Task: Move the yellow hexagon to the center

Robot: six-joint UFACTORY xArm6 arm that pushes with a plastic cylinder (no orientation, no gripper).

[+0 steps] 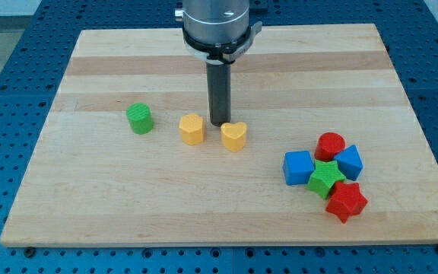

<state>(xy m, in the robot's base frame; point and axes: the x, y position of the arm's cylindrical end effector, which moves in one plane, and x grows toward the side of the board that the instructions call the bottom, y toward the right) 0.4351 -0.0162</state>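
The yellow hexagon [192, 129] stands on the wooden board [128, 205], a little left of the middle. A yellow heart [234, 136] stands just to its right. My tip [219, 124] is down at the board between the two, slightly towards the view's top, close to the heart's upper left edge and a small gap right of the hexagon. The dark rod rises from it to the arm's grey head at the view's top.
A green cylinder [139, 119] stands left of the hexagon. At the lower right lies a tight cluster: a blue cube [298, 167], a red cylinder [330, 144], a blue block [349, 162], a green star [326, 179] and a red star [346, 201].
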